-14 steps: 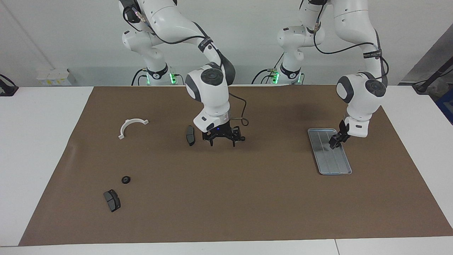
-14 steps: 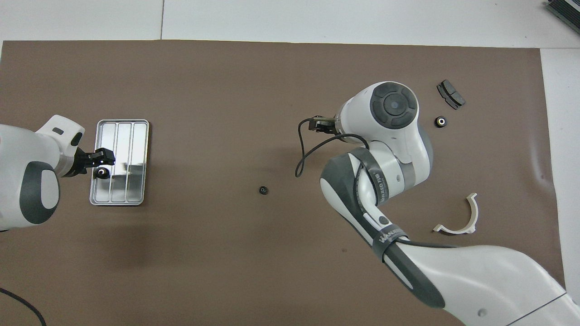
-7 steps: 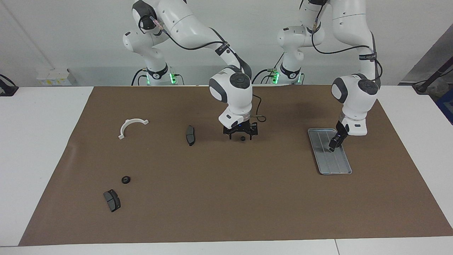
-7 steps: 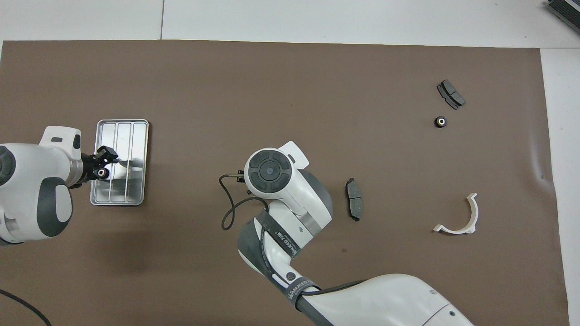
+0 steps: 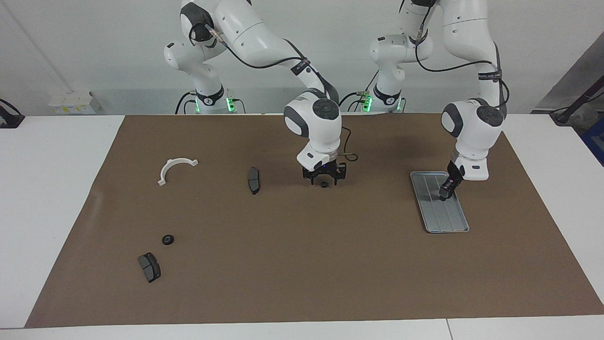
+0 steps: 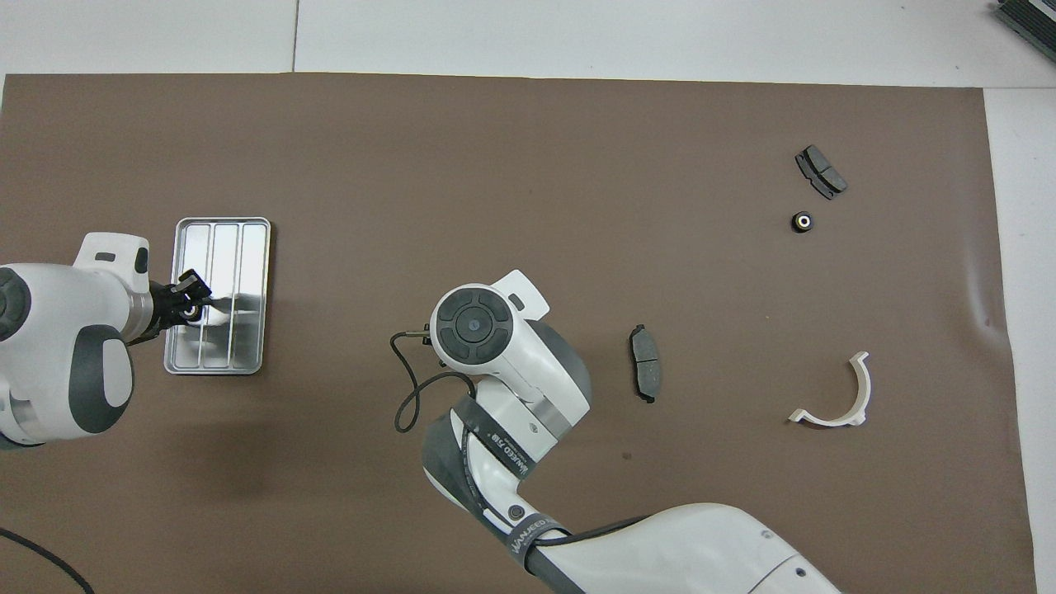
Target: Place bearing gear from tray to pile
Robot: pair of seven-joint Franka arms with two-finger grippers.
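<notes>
Here, facing view: right gripper (image 5: 324,178) low over mat centre, fingers spread, small bearing gear (image 5: 323,184) on mat between tips, not gripped. Left gripper (image 5: 444,194) down in tray (image 5: 448,224), grip state unclear. Second gear (image 5: 167,240) at 1 o'clock of brake pad (image 5: 149,267).

Overhead view: left gripper (image 6: 191,304) over tray (image 6: 247,247), gear (image 6: 192,310) at its tips. White bracket (image 6: 835,397) at 3 o'clock of other pad (image 6: 645,374).

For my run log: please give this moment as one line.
left gripper: over tray, at gear | right gripper: over mid-mat gear | pile gear: placed
</notes>
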